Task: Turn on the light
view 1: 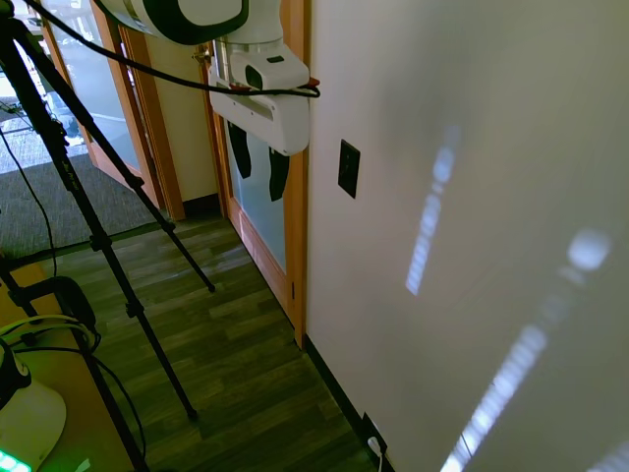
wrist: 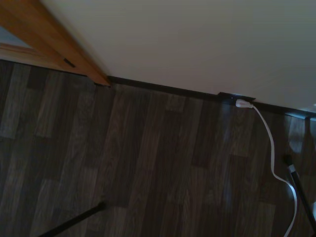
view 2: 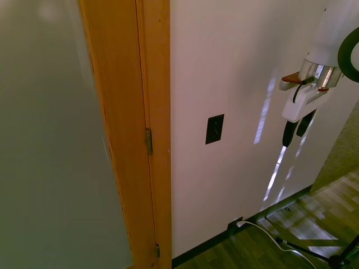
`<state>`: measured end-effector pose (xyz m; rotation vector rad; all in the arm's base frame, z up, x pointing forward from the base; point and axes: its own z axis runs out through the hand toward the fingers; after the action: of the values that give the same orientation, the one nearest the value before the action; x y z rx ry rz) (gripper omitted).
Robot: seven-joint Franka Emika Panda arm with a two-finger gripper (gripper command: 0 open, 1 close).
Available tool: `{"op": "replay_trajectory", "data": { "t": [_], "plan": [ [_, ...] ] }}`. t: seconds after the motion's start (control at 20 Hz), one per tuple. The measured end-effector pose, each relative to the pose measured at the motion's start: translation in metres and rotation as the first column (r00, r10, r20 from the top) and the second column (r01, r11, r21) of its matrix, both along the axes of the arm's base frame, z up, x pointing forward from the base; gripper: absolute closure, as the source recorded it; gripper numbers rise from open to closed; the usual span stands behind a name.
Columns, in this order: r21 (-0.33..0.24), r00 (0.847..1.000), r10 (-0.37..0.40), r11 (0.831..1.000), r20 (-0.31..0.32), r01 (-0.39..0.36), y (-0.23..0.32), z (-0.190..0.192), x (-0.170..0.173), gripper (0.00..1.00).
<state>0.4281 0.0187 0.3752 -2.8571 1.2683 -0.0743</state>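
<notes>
One target only: switch (view 1: 348, 168) on wall (view 1: 472, 147) beside door frame (view 1: 295, 197). My gripper (view 1: 259, 164) is hanging apart from it, fingers spread, holding nothing. Am needing to close fingers, approach level, press toggle with tip.

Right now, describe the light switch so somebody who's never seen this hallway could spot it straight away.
Find the white wall just beside the wooden door frame. The switch is the small black upright plate mounted partway up it. The other dark fitting, an outlet, sits down at the baseboard with a white plug in it.
</notes>
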Motion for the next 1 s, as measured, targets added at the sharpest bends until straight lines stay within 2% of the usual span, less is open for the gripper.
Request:
{"op": "replay_trajectory", "data": {
  "t": [0.15, 0.35, 0.45, 0.7, 0.85, 1.0],
  "plan": [
    [0.000, 1.000, -0.003, 1.000, 0.009, 0.003, 0.001, -0.001, 0.002, 0.00],
    [0.007, 0.996, -0.017, 1.000, 0.092, 0.017, 0.024, -0.012, 0.018, 0.00],
    [0.012, 0.989, -0.043, 0.999, 0.145, 0.042, 0.040, -0.021, 0.033, 0.00],
    [0.024, 0.953, -0.138, 0.990, 0.268, 0.136, 0.065, -0.038, 0.089, 0.00],
    [0.043, 0.930, -0.205, 0.979, 0.304, 0.201, 0.069, -0.058, 0.128, 0.00],
    [0.059, 0.911, -0.246, 0.969, 0.331, 0.240, 0.065, -0.074, 0.150, 0.00]
  ]
}}
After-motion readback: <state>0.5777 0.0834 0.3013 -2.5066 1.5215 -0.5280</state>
